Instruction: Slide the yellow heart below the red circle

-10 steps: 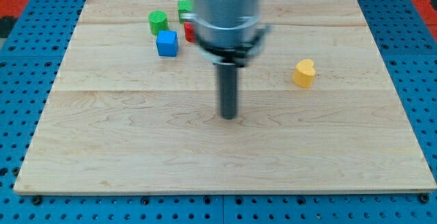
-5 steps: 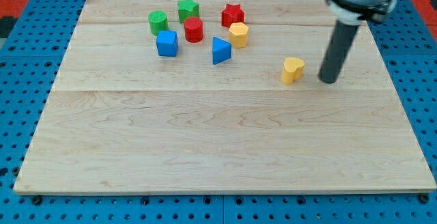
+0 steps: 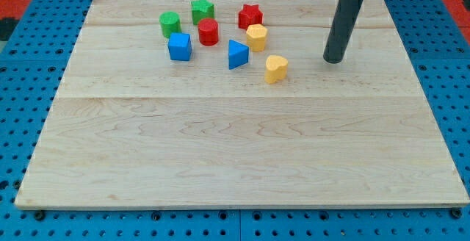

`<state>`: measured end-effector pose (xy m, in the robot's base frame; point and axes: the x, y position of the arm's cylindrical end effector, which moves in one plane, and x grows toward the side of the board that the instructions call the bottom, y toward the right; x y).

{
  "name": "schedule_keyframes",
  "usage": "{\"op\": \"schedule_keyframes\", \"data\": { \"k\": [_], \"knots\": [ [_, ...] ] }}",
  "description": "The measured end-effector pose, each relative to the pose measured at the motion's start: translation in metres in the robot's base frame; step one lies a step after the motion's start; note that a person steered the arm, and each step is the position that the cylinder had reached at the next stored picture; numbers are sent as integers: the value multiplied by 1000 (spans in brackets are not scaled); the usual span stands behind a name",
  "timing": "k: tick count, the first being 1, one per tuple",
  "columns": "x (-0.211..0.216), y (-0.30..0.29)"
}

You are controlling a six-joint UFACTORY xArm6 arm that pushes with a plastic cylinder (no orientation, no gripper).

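Note:
The yellow heart [image 3: 276,68] lies on the wooden board, to the lower right of the blue triangle [image 3: 236,54]. The red circle [image 3: 208,31] stands at the view's upper left of the heart, among the cluster of blocks. My tip [image 3: 334,60] rests on the board to the right of the heart, well apart from it and a little higher in the view. The rod rises to the view's top edge.
Around the red circle stand a green circle [image 3: 170,24], a green star [image 3: 202,10], a red star [image 3: 250,15], a yellow hexagon [image 3: 256,37] and a blue cube [image 3: 180,47]. The board's edge [image 3: 235,209] runs along the view's bottom.
The yellow heart has slid left, from the right part of the board to beside the blue triangle. My tip went from the board's middle to the heart's right side, then moved level toward the board's far edge.

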<state>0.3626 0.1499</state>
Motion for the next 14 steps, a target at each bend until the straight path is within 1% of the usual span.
{"op": "schedule_keyframes", "data": {
  "k": [1,2,3,4,5,6,7,8,9,10,11,12,13,14],
  "knots": [
    [0,-48],
    [1,-65],
    [9,-66],
    [49,-98],
    [56,-95],
    [64,-70],
    [84,-139],
    [90,-179],
    [113,-228],
    [104,-235],
    [97,-197],
    [97,-180],
    [83,-182],
    [45,-191]
  ]
}}
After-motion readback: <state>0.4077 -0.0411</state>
